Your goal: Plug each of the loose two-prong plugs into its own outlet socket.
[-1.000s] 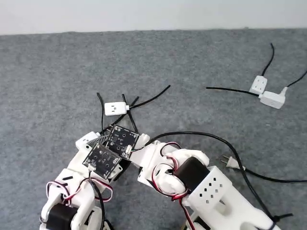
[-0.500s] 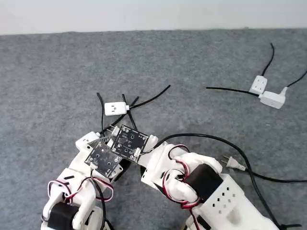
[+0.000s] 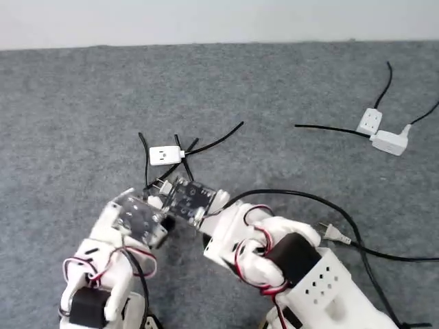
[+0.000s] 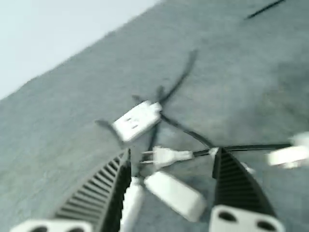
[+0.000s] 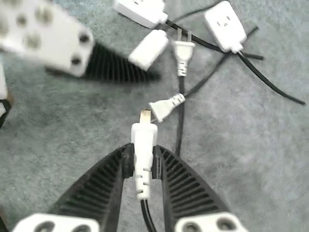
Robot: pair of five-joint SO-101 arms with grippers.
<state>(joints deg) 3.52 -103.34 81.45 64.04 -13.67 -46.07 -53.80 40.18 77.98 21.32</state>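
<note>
Spreading grey to every side, the carpeted table leaves open room toward the far wall edge and out to the left. Both arms crowd the near middle. The right gripper pinches a white two-prong plug by its body, prongs pointing forward above the carpet. The left gripper stands spread, with a second plug seen between its fingers, whether touched or not I cannot tell. Just beyond sits an outlet socket among crossing black cords, which clutter the approach. A second socket lies well apart at the far right, a white block just beside it. Another loose plug rests near the right arm.
</note>
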